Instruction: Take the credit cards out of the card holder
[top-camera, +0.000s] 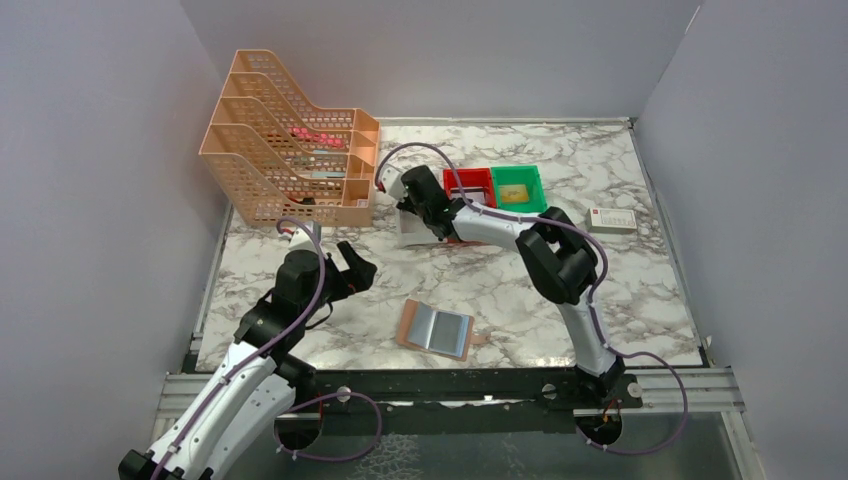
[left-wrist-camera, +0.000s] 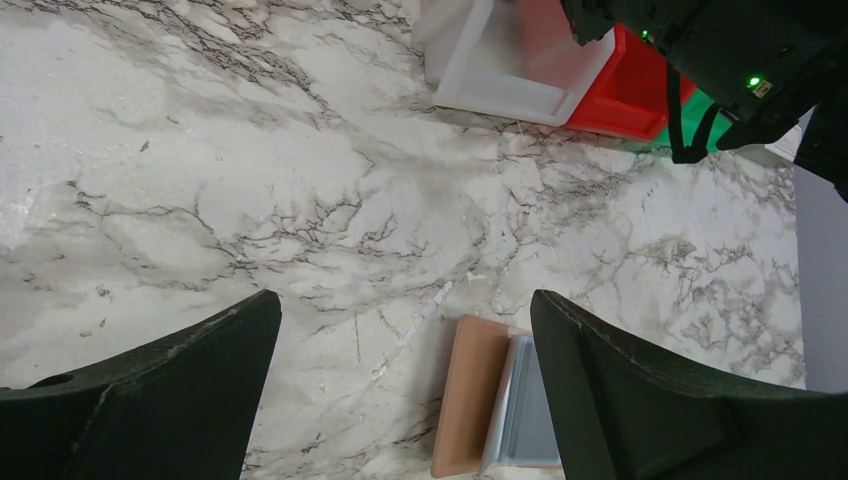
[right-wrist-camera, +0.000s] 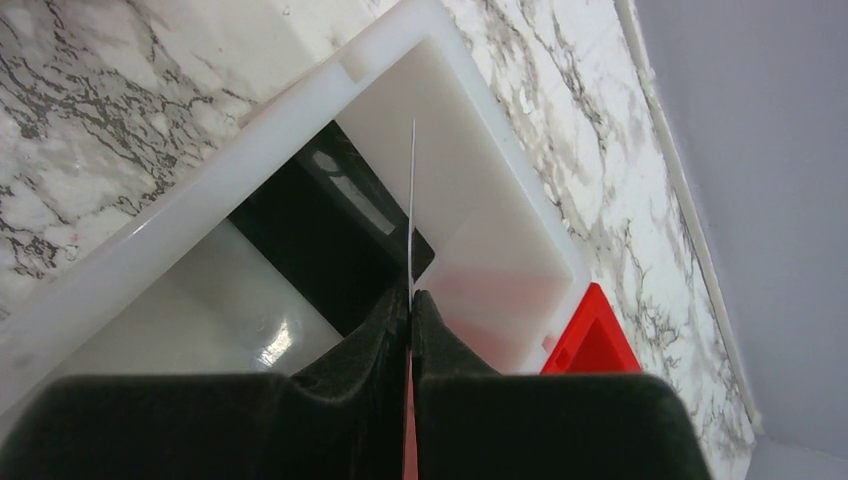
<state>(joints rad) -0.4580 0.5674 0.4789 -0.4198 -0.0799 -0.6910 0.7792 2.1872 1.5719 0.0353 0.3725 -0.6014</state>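
Observation:
The card holder (top-camera: 436, 329) lies spread open on the marble near the front edge, tan outside with pale blue inner panels; its left end shows in the left wrist view (left-wrist-camera: 480, 400). My left gripper (top-camera: 358, 265) hovers to its left, open and holding nothing (left-wrist-camera: 405, 310). My right gripper (top-camera: 405, 200) is over the white bin (top-camera: 415, 236). In the right wrist view its fingers (right-wrist-camera: 411, 295) are shut on a thin credit card (right-wrist-camera: 413, 190), seen edge-on and standing upright above the bin. A black credit card (right-wrist-camera: 320, 230) lies inside the white bin (right-wrist-camera: 200, 200).
A red bin (top-camera: 470, 183) and a green bin (top-camera: 520, 188) stand to the right of the white one. A peach file rack (top-camera: 290, 140) fills the back left. A small white box (top-camera: 612, 220) lies at the right. Grey walls enclose the table.

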